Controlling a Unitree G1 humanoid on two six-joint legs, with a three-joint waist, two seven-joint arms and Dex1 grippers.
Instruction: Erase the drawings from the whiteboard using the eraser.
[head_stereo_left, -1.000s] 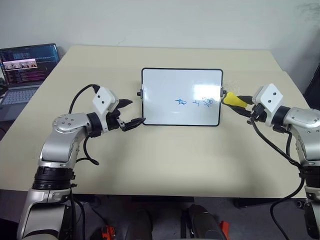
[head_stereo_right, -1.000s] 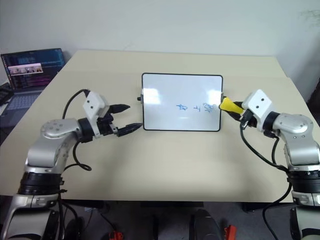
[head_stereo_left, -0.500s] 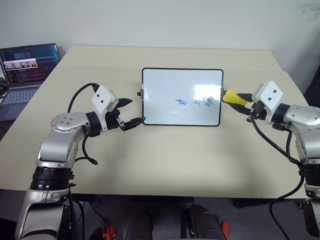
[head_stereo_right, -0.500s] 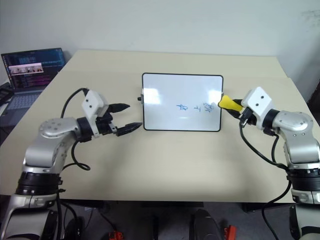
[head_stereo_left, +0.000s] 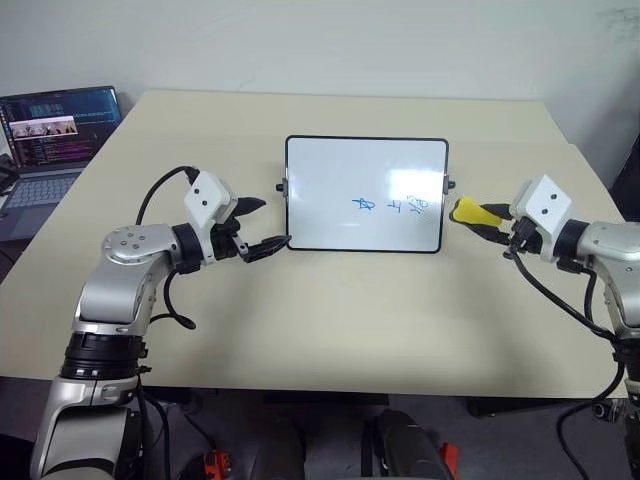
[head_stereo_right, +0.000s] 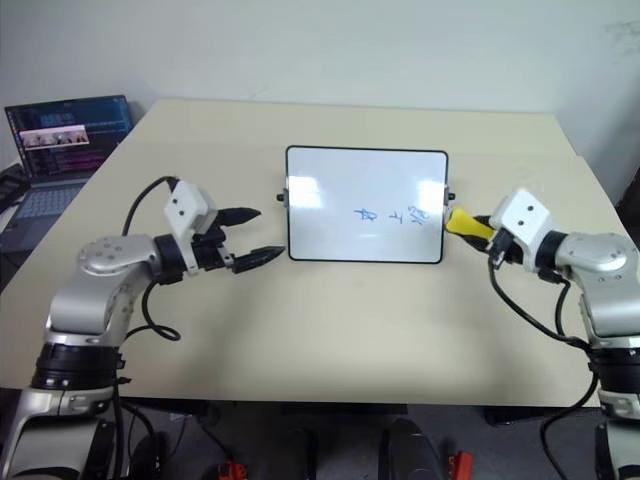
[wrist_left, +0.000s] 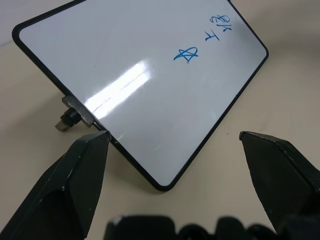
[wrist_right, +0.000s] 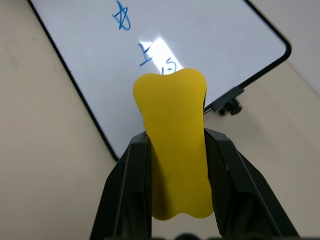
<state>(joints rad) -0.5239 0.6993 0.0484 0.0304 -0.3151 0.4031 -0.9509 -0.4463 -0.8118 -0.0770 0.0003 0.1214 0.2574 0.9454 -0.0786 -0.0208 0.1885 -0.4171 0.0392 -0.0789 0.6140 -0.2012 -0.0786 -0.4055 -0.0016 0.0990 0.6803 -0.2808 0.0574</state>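
I am looking down at a big tan table (head_stereo_left: 330, 330). The whiteboard (head_stereo_left: 340, 175) is standing in the middle of the frame, a bit above the centre. The drawings (head_stereo_left: 392, 205) are sitting in a row of three blue scribbles in the lower right part of the board. I am seeing all three there, thin and blue.

My right gripper (head_stereo_left: 488, 221) is sitting at the right side of the frame, just beside the right edge of the board. It is pinching the eraser (head_stereo_left: 468, 212), a small yellow block. In the right wrist view the two black fingers (wrist_right: 131, 175) are pressing on both sides of the eraser. The yellow tip is pointing toward the board and is close to the scribbles, but I cannot tell if it is touching the board.

My left gripper (head_stereo_left: 262, 226) is sitting at the left of centre, near the lower left corner of the board. Its fingers are spread apart and holding nothing. One fingertip (wrist_left: 95, 142) is right beside the board's black frame.

A laptop (head_stereo_left: 45, 140) with a lit screen is standing at the upper left of the frame
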